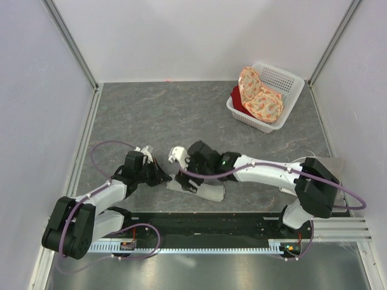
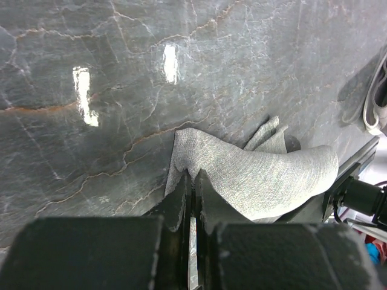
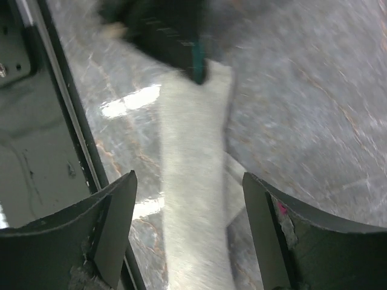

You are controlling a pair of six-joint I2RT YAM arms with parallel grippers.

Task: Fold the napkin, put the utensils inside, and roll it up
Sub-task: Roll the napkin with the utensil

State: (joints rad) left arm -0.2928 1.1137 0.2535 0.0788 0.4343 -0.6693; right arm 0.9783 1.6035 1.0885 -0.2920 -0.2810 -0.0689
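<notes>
Pinching the napkin [image 2: 272, 175] at its left end: my L gripper [image 2: 192, 181] has its jaws closed on the cloth edge, prob. to anchor it while the rest gets worked.
- napkin: sage-grey, gathered into a narrow strip on the table [image 1: 181, 115], near edge, between my two arms.
- R gripper [image 3: 188, 178]: fingers spread wide, straddling the strip w/ a gap each side and holding nothing. Looks placed to grasp it.
- utensils: none visible. Can't tell if any sit inside the folds.
- basket [image 1: 293, 81]: white mesh, far right, well apart from the work. Contents are two orange floral cloths [image 1: 260, 96] plus sth red [image 1: 237, 99] at their left.
</notes>
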